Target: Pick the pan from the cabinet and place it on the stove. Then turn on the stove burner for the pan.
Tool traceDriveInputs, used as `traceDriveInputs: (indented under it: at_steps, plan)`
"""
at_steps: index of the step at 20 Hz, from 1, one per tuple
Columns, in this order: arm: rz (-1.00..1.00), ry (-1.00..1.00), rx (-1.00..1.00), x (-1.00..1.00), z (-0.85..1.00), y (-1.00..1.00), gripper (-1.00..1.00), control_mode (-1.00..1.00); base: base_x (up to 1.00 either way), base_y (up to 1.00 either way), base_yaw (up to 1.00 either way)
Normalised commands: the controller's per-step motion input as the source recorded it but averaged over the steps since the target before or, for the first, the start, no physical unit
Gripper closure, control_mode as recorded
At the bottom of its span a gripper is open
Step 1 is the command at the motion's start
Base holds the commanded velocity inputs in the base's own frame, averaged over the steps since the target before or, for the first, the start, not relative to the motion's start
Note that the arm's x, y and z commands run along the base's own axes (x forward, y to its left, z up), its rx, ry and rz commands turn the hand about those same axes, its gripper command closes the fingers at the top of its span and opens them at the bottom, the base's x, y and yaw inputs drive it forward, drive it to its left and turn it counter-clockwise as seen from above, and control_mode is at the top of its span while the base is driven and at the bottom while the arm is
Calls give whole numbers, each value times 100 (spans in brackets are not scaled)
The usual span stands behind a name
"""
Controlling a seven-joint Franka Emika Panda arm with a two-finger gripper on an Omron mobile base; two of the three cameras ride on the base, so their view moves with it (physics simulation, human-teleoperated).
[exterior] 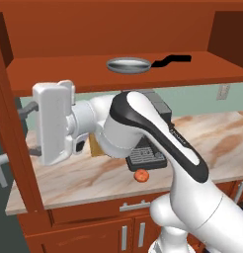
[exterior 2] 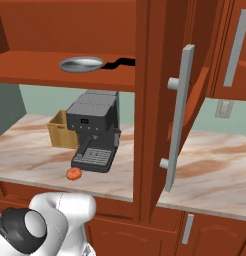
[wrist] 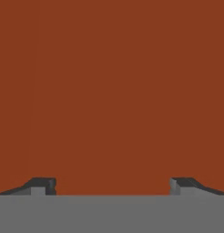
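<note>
The pan (exterior: 128, 65) (exterior 2: 81, 64), shallow silver-grey metal with a dark handle pointing right, lies on the bottom shelf of the open cabinet (exterior: 118, 81). One cabinet door (exterior 2: 160, 100) with a long silver bar handle stands swung out toward me. My gripper (exterior: 27, 131) (wrist: 113, 186) is below shelf level and left of the pan, pointing at the red-brown wood of the left door (exterior: 10, 123). It is open, its fingertips (wrist: 43, 185) wide apart with nothing between them. The stove is out of view.
Under the shelf a dark coffee machine (exterior 2: 92, 130) stands on the marble counter (exterior: 84, 178), with a wicker box (exterior 2: 60, 130) to its left. A small orange-red fruit (exterior: 141, 175) (exterior 2: 73, 173) lies in front of it. My arm crosses in front of the machine.
</note>
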Motion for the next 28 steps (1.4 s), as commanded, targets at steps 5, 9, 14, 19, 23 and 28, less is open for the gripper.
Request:
traceDriveInputs:
  at_steps: [5, 9, 14, 19, 23, 28]
  plan:
    - [0, -13, -4, -18, 0, -12, -100, -100, 0, 0, 0]
    - [-2, -21, -3, -39, 0, -55, -100, -100, 0, 0, 0]
    - [-9, -14, 0, -42, 0, -77, -100, -100, 0, 0, 0]
    - [-17, -2, 0, -18, 0, -86, -100, -100, 0, 0, 0]
    - [-22, 0, 0, -1, 0, -84, -100, -100, 0, 0, 0]
    - [-27, -1, -1, 0, 0, -75, -100, -100, 0, 0, 0]
